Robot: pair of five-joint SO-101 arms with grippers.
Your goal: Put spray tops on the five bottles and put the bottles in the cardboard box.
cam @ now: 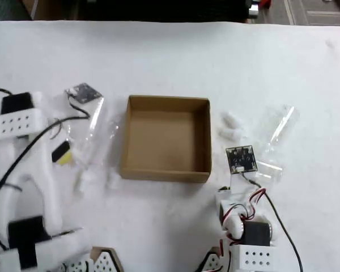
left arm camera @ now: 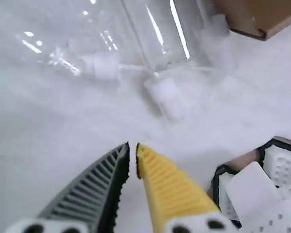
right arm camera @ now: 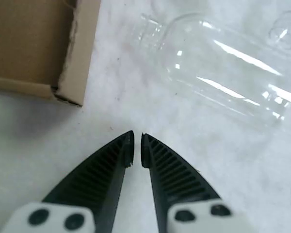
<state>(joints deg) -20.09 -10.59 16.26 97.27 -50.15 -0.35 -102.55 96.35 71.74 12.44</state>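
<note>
Left gripper (left arm camera: 132, 151) is clenched on nothing, low over the white table (left arm camera: 48, 131). Ahead lie clear bottles (left arm camera: 155, 34) and what look like white spray tops (left arm camera: 163, 93). Right gripper (right arm camera: 137, 145) is pinched empty too, one bottle (right arm camera: 218, 73) lying just beyond, the cardboard box (right arm camera: 80, 53) corner alongside.

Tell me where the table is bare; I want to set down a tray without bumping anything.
Widest bare patch: the table beyond the far wall of the cardboard box. A smaller one lies before the box, between the left arm and right arm. Crowded: bottles and spray tops left of the box, more of both on its right.
</note>
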